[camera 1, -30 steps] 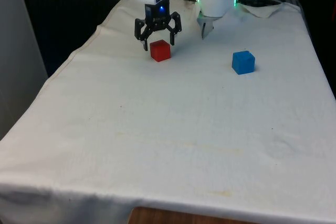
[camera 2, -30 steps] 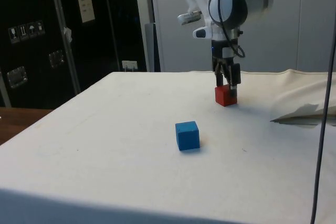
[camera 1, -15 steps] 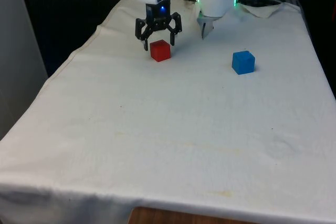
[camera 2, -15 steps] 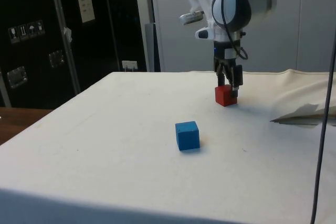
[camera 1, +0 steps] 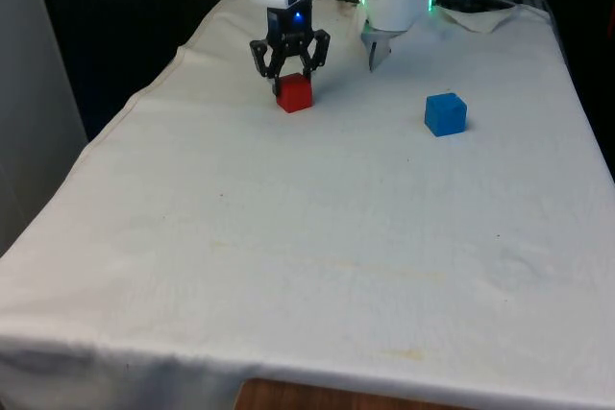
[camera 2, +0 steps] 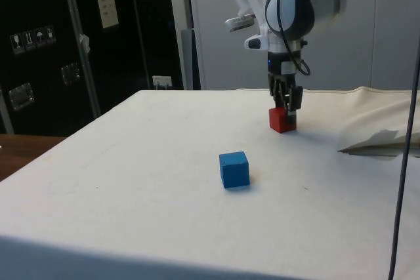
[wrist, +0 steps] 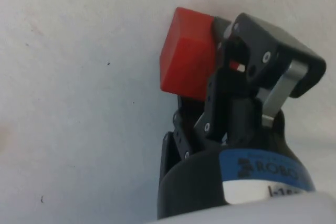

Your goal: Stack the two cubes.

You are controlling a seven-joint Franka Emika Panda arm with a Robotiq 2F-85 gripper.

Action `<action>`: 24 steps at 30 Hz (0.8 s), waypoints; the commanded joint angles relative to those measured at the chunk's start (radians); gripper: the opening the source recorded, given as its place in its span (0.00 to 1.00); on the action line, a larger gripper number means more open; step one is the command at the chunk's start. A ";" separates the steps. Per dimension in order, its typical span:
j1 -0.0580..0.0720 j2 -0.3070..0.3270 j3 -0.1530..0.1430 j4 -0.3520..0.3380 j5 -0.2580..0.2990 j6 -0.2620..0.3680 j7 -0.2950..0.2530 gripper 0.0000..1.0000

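Note:
The red cube (camera 1: 295, 95) rests on the white cloth near the table's far end, towards the front view's left. My gripper (camera 1: 290, 75) stands upright right over it, its fingers drawn together at the cube's top far edge. In the wrist view the red cube (wrist: 186, 56) lies between the nearly shut fingers. From the side, the gripper (camera 2: 287, 105) overlaps the upper corner of the red cube (camera 2: 279, 121). The blue cube (camera 1: 445, 114) (camera 2: 234, 169) sits alone, well apart, to the front view's right.
The arm's white base (camera 1: 396, 2) stands just behind the cubes. A crumpled fold of cloth (camera 1: 485, 16) lies at the far right corner. The cloth's left edge (camera 1: 144, 98) drops off close to the red cube. Cables hang at the side view's right.
The fingers, wide open around the red cube a moment ago, have snapped together. The gripper stayed over the cube, which still rests on the cloth.

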 commanded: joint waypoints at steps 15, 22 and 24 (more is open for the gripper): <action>0.004 -0.032 -0.009 0.001 -0.011 -0.013 0.004 0.03; 0.002 -0.086 -0.018 0.008 -0.037 -0.062 0.017 0.03; 0.001 -0.104 -0.020 0.010 -0.043 -0.079 0.020 0.03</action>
